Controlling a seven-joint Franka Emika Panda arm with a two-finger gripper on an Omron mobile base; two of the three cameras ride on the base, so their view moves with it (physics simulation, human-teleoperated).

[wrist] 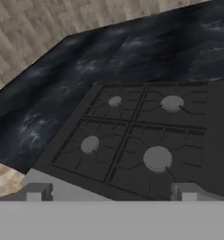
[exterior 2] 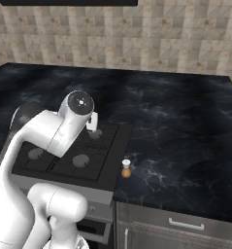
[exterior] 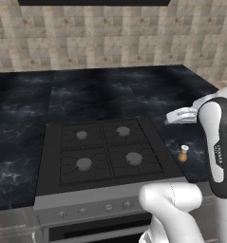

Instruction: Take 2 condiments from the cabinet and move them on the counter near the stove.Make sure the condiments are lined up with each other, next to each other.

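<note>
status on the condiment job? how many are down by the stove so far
Done: one. The orange-brown bottle stands upright on the counter just off the stove's front corner. In hand: nothing; the gripper is open and empty, looking over the burners. Left: the red bottle is not yet on the counter here; it must be placed beside the first, lined up with it.

Stood behind everything: a beige mottled tiled wall [exterior: 100, 42], upper frame. Hung at the top edge: a dark strip [exterior: 93, 2]. Sat lower right: grey lower cabinets [exterior 2: 180, 228] with silver handle [exterior 2: 185, 224].
</note>
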